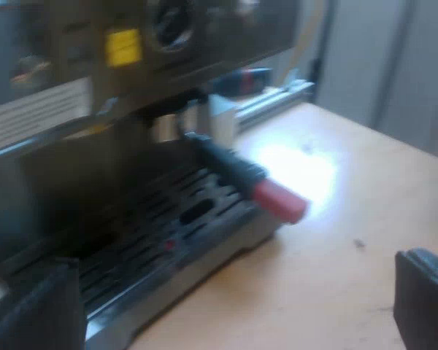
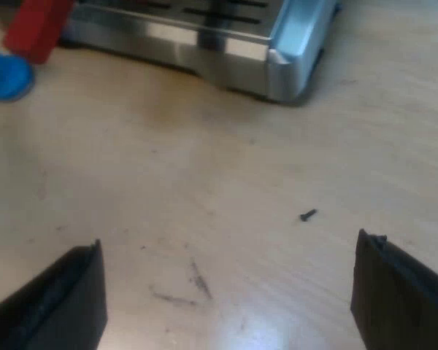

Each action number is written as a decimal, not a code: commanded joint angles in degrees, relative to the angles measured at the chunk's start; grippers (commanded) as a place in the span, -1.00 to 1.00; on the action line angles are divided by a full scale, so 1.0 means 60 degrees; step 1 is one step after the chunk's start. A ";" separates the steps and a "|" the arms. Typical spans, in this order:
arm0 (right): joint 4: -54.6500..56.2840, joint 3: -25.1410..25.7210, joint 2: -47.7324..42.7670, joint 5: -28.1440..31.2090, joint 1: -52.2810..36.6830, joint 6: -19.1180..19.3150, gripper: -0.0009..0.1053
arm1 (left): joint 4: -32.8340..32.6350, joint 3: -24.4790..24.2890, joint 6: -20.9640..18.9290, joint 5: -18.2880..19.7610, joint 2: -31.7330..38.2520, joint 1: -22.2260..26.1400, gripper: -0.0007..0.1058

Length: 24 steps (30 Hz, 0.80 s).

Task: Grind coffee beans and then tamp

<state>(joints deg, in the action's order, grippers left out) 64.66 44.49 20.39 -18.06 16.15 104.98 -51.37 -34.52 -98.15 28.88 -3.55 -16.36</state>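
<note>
The espresso machine fills much of the left wrist view, with the metal holder locked into its front; the holder's dark handle juts out over the drip tray and ends in red. My left gripper hovers open before the tray, its fingers spread wide with nothing between them. My right gripper is open low over the wooden table, near the tray's metal corner. The handle's red end and a blue tamper show beyond it.
A yellow label and a round dial mark the machine's front. A blue object lies past the machine near a metal rail. A small dark speck lies on the table by the right gripper.
</note>
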 commanded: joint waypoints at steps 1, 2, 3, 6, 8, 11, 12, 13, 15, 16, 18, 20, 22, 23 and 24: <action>-0.0333 0.0115 0.0173 -0.0392 0.0394 0.0141 0.35 | 0.0530 0.0047 0.0129 0.0754 -0.0209 -0.0269 0.65; -0.0449 0.0115 0.0214 -0.0392 0.0499 0.0141 0.35 | 0.0649 0.0095 0.0137 0.0858 -0.0253 -0.0308 0.65; -0.0679 0.0115 0.0286 -0.0392 0.0708 0.0141 0.35 | 0.0944 0.0241 0.0137 0.1144 -0.0351 -0.0417 0.65; -0.1182 0.0115 0.0412 -0.0173 0.1157 0.0113 0.35 | 0.1688 0.0703 0.0137 0.1808 -0.0554 -0.0575 0.65; -0.1410 0.0115 0.0461 0.0026 0.1456 0.0113 0.35 | 0.2191 0.0965 0.0137 0.1940 -0.0616 -0.0573 0.65; -0.1731 0.0115 0.0567 0.0056 0.1917 0.0133 0.35 | 0.2924 0.1437 0.0137 0.1943 -0.0623 -0.0573 0.65; -0.1854 0.0115 0.0658 0.0056 0.2114 0.0154 0.35 | 0.3162 0.1625 0.0137 0.1943 -0.0644 -0.0573 0.65; -0.1995 0.0115 0.0773 0.0056 0.2318 0.0153 0.35 | 0.3355 0.1820 0.0137 0.2018 -0.0644 -0.0573 0.65; -0.2246 0.0115 0.0961 0.0056 0.2599 0.0153 0.35 | 0.3472 0.2071 0.0137 0.2163 -0.0644 -0.0573 0.65; -0.2491 0.0089 0.1090 0.0111 0.2778 0.0153 0.35 | 0.3480 0.2257 0.0119 0.2234 -0.0644 -0.0573 0.65; -0.2815 0.0081 0.1363 0.0251 0.3142 0.0153 0.35 | 0.3476 0.2489 0.0098 0.2231 -0.0674 -0.0573 0.65; -0.3151 0.0081 0.1664 0.0529 0.3487 0.0153 0.35 | 0.3476 0.2704 0.0099 0.2231 -0.0675 -0.0573 0.65; -0.3503 0.0081 0.2016 0.1062 0.4088 0.0134 0.35 | 0.3518 0.2868 0.0099 0.2292 -0.0703 -0.0573 0.65; -0.3546 0.0081 0.2070 0.1238 0.4252 0.0134 0.35 | 0.3585 0.2893 0.0099 0.2338 -0.0700 -0.0573 0.65; -0.3698 0.0081 0.2222 0.1605 0.4589 0.0134 0.35 | 0.3669 0.2895 0.0121 0.2414 -0.0700 -0.0573 0.65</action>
<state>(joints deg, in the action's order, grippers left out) 43.30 44.60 33.98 -9.09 43.49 105.25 -30.80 -16.90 -97.29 42.32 -7.53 -19.53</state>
